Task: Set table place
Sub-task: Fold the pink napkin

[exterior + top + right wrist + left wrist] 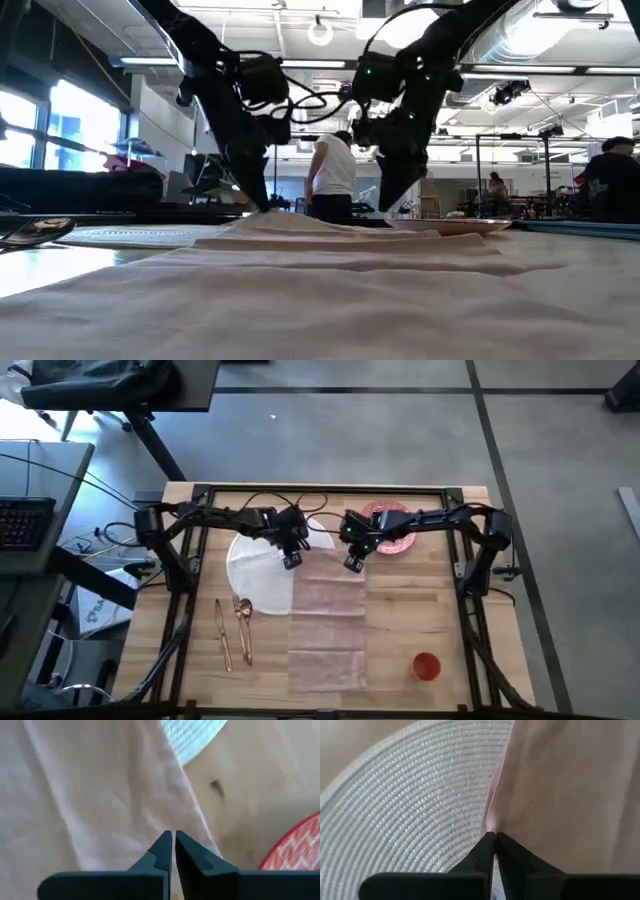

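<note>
So the pale pink napkin (328,622) is spread flat down the middle of the wood surface (440,610), and both arms are at its far edge. The left gripper (494,836) is clenched on the napkin's edge right where the cloth overlaps the big white placemat (405,805) (the ribbed texture shows clearly in the left wrist view). The right gripper (173,836) is pinched shut on the napkin's other far corner, with bare wood just past it and the pink patterned plate (392,526) close by.

Everything else, going by the napkin: the white placemat sits half tucked under its far left corner, the gold cutlery (233,628) lies alongside its left edge on the wood, and the small orange cup (426,666) stands off its near right corner, apart from the cloth. In the low view a person (332,176) stands in the room behind.
</note>
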